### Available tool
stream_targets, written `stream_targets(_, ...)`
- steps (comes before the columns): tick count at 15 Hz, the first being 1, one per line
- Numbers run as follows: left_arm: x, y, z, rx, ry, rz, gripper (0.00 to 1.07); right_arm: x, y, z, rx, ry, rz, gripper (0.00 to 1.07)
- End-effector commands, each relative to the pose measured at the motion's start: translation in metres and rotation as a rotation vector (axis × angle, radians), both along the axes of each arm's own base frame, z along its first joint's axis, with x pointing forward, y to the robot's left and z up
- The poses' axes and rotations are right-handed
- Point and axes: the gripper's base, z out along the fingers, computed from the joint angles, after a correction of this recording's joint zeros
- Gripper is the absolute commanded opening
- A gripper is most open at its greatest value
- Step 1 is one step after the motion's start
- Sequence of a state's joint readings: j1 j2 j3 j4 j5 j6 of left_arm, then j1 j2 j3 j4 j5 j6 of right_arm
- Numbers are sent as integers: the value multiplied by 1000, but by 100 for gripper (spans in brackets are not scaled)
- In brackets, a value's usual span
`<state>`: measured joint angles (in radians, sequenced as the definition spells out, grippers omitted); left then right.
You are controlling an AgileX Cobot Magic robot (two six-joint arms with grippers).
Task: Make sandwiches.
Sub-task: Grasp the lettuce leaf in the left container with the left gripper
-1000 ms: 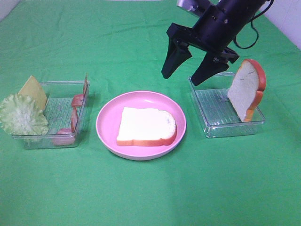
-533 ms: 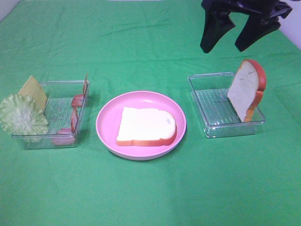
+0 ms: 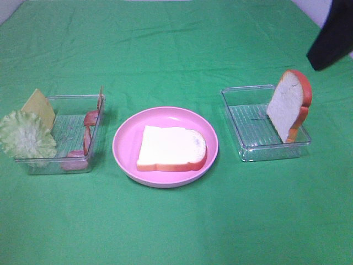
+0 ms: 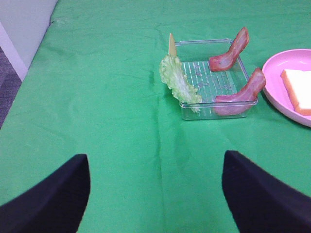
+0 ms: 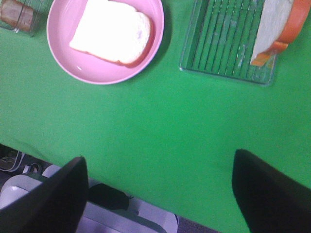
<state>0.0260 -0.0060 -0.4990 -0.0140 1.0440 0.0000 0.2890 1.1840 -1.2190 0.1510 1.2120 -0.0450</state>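
From the high camera I take the pink plate [image 3: 124, 144] as the centre of the dial on the green-covered desk [image 3: 176, 232]. 1 bread slice [image 3: 172, 148] lies flat on the plate, its orange-red crust toward 6 o'clock. At 3 o'clock stands a clear tray [image 3: 248, 130], and the second bread slice [image 3: 288, 105] stands on edge in it, leaning against the tray's far 3 o'clock side. At 9 o'clock is the other clear tray [image 3: 66, 124]. The lettuce leaf [image 3: 25, 135] drapes over its 9 o'clock wall, and the cheese square [image 3: 39, 107] leans tilted just behind the leaf, toward 11 o'clock. The bacon strips [image 3: 87, 132] rest against its 3 o'clock wall.

The left jaws are spread wide, their 2 dark fingers [image 4: 48, 194] with only green cloth between them. The right jaws are likewise spread and grip nothing, high above the desk's near edge. Of the right arm [image 3: 332, 36] I see only a dark shape at 2 o'clock, at the frame edge.
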Motion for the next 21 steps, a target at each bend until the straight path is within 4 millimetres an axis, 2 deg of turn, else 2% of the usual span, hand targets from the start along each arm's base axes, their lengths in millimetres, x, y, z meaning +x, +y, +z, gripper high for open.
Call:
stream_targets(1,-2,0,0,-2,-25,-5,73,-42,-13,-11,-17,47,4,75)
stream_targets(2,-2,0,0,-2,-25,-5,73,-70,-23,-21,-22,-3,4,75)
stream_targets(4,-2,0,0,-2,-25,-5,73,-87,-30,-26,-33,-56,-3,75)
stream_targets(6,-2,0,0,-2,-25,-5,73,-114,-42,-31,-40,-175,-16,75)
stream_targets(7,-2,0,0,-2,-25,-5,73,-119,-44,-34,-38,-191,-18,75)
stream_targets(9,-2,-1,2,-8,-33,-8,73,-152,-54,-54,-15,-290,-26,75)
stream_targets(12,1,-2,22,-28,-178,-12,73,-171,-60,-72,1,-350,-17,75)
stream_targets(15,29,-4,33,-74,-182,-25,73,-183,-61,-90,1,-388,43,75)
stream_targets(17,72,-7,33,-154,-55,-33,73,-190,-62,-93,14,-453,58,74)
stream_targets(19,97,-8,35,-189,32,-29,73,-193,-63,-94,23,-476,57,74)
stream_targets(21,135,-7,41,-190,143,-23,73,-199,-64,-95,45,-535,53,74)
